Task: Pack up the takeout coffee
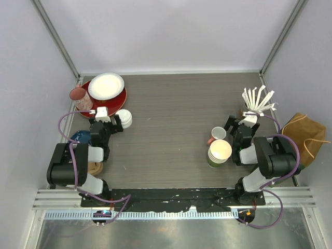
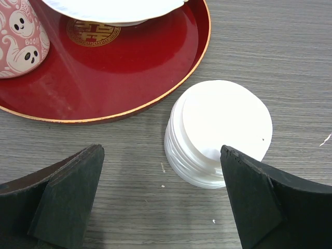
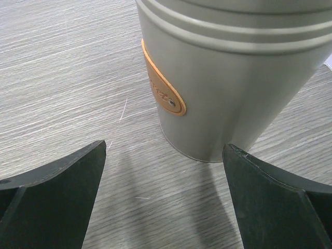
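Observation:
The takeout coffee stands in parts: a stack of green paper cups (image 1: 219, 153) with a cream inside and no lid on top sits right of centre. A stack of round white lids (image 1: 124, 118) sits at the left. In the left wrist view the lids (image 2: 223, 124) lie just ahead of my open left gripper (image 2: 161, 155), close to its right finger, and nothing is between the jaws. My left gripper (image 1: 114, 123) is beside the lids. My right gripper (image 1: 238, 124) stands open behind the cups. It (image 3: 165, 148) faces a grey tin (image 3: 228, 78) and holds nothing.
A red tray (image 1: 116, 101) at the back left carries a white plate (image 1: 106, 85) and a pink ghost-print cup (image 1: 80, 97). A small pink-handled mug (image 1: 218, 135) stands behind the cups. The grey tin (image 1: 249, 112) holds white paper-wrapped straws. A brown paper bag (image 1: 307, 137) lies at the right edge.

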You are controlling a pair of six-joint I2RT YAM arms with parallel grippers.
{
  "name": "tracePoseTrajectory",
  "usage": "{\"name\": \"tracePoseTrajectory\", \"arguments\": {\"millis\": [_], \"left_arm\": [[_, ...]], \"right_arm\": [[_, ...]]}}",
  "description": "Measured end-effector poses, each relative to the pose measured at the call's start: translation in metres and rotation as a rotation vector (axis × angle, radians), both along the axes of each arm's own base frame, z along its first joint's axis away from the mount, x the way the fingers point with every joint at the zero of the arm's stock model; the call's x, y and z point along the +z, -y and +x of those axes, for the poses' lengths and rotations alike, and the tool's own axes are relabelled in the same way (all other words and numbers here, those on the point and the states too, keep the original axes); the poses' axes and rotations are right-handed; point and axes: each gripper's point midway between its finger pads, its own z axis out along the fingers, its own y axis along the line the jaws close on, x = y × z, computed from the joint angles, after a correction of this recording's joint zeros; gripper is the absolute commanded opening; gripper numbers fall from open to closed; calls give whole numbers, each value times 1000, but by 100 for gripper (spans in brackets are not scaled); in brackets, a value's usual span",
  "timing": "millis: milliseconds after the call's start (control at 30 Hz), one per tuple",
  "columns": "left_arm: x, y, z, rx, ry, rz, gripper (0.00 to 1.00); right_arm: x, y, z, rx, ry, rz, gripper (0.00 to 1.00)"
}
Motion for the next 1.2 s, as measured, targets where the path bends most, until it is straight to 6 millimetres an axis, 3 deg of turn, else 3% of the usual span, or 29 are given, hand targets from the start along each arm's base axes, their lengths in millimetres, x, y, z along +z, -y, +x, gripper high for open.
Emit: {"name": "tracePoseTrajectory", "arguments": {"millis": [133, 300, 533, 767, 1000, 1200], "left_arm": [[0, 0, 0, 0, 0, 0, 100], [0, 0, 0, -1, 0, 0, 100], [2, 4, -3, -25, -14, 1, 100], [54, 27, -9, -173, 64, 12, 100], [80, 58, -11, -387, -58, 29, 95], [100, 76, -33, -533, -189, 26, 92]], "right_arm": [[5, 0, 0, 1, 11, 0, 98], [34, -4, 2, 28, 90, 0, 97], [59, -13, -9, 84, 156, -8, 97], [96, -30, -14, 174, 205, 6, 95], [136, -55, -11, 299, 178, 40, 93], [162, -82, -15, 429, 95, 115, 86]]}}
